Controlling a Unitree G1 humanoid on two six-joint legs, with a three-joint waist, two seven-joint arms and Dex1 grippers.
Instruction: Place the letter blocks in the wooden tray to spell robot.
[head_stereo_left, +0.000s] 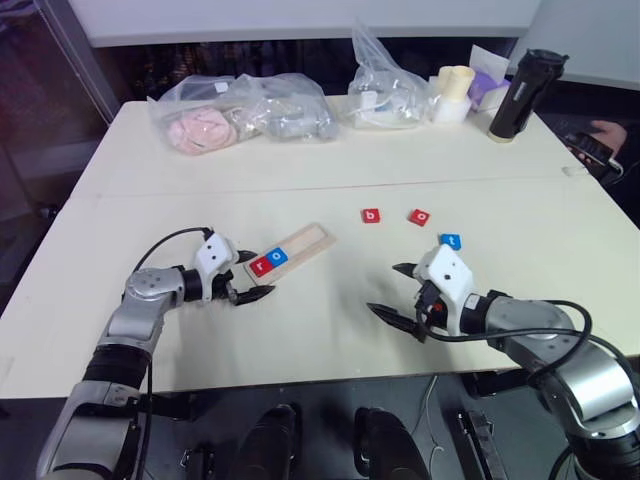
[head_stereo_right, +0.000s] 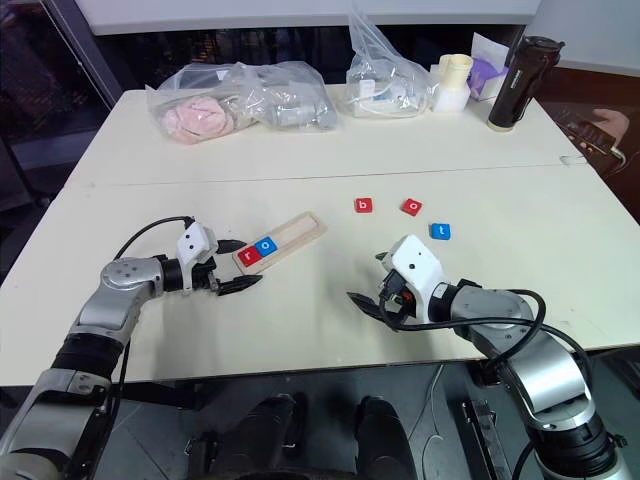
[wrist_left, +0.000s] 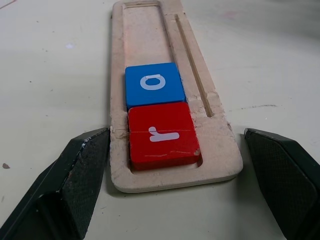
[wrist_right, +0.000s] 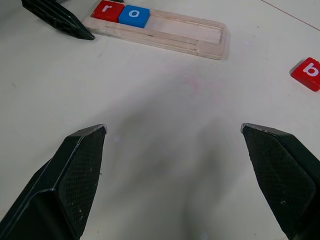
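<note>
1. Cream tabletop (head_stereo_left: 330, 300); clear plastic bags (head_stereo_left: 240, 115), a dark bottle (head_stereo_left: 515, 95) and a pale cup (head_stereo_left: 452, 92) along its far edge.
2. Wooden tray (head_stereo_left: 290, 250) lies angled, left of centre. Red r block (wrist_left: 161, 134) fills its near end, blue o block (wrist_left: 154, 84) touches it next in line; rest of slot bare.
3. Loose on the tabletop, well apart from tray: red b block (head_stereo_left: 371, 215), red o block (head_stereo_left: 419, 217), blue t block (head_stereo_left: 451, 241), the t nearest the right arm.
4. Left pincer (head_stereo_left: 250, 287) released, jaws spread on either side of the tray's near end, holding nothing.
5. Right pincer (head_stereo_left: 402, 298) released and empty, over bare surface between tray and loose blocks.
6. Judgement: b is due next.
7. Risks: left jaws closing or nudging could skew the tray or jolt r and o out of the shallow slot; right could take red o for b, both being red and near each other; a tilted tile may ride the slot lip.
</note>
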